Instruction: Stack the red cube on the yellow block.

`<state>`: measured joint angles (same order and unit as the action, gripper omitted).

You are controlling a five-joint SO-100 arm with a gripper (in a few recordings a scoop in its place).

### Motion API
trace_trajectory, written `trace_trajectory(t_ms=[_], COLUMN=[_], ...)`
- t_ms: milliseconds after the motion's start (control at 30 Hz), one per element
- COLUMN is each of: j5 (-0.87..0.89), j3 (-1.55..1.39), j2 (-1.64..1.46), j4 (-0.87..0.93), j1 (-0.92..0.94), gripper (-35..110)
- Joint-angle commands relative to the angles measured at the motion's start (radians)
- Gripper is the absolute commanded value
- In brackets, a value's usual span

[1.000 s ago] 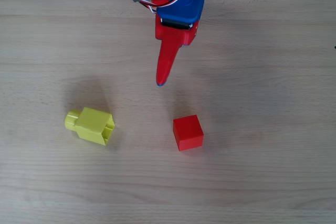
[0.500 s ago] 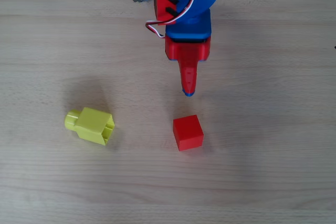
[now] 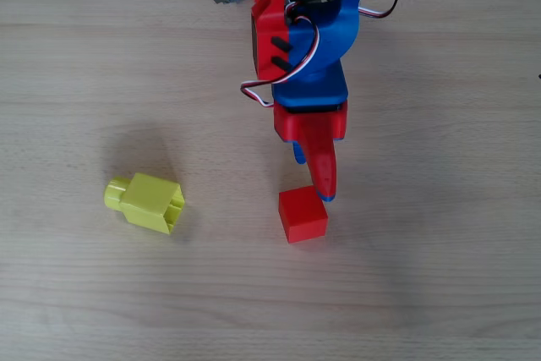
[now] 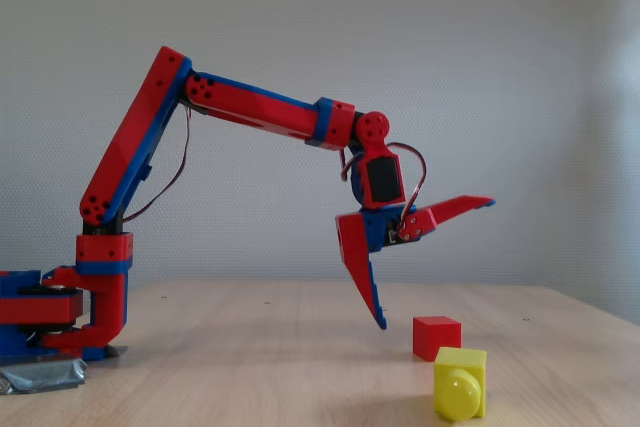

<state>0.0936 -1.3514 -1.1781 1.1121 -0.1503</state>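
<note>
On the left of the overhead view, the yellow block (image 3: 145, 203) lies on its side on the bare wooden table (image 3: 68, 57), its round stub pointing up-left and its notched end down-right. It has not shifted over the last second. Well apart to its right sits the red cube (image 3: 303, 214), also unmoved, resting flat with nothing on or against it.

What has changed is the arm. A second ago its red finger tip hung up and to the left of the cube, with a clear gap of table between them; since then it has swung right and reached toward the cube, and the tip now shows at the cube's upper right corner in the overhead view. I take this as the approach to the pick, nearly lined up but not yet closed.

The fixed view shows the end effector (image 4: 432, 265) spread wide: one finger (image 4: 362, 272) points steeply down, its tip still above the table and just left of the cube (image 4: 436, 337), while the other juts out nearly level, high above the cube. It holds nothing. The cube sits below the open gap rather than between the fingers, so the arm probably has to drop further before closing. In this view the yellow block (image 4: 460, 383) stands nearer the camera, just right of the cube.
</note>
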Motion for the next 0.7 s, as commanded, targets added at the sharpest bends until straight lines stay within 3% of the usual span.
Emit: trace_trajectory(t_ms=[0, 333, 667], j5=[0.002, -0.1, -0.126], j3=[0.081, 0.107, 0.121], j2=[-0.031, 0.063, 0.107], j4=[0.005, -0.077, 0.029], j1=[0.003, -0.011, 0.002], gripper=[94, 93, 95])
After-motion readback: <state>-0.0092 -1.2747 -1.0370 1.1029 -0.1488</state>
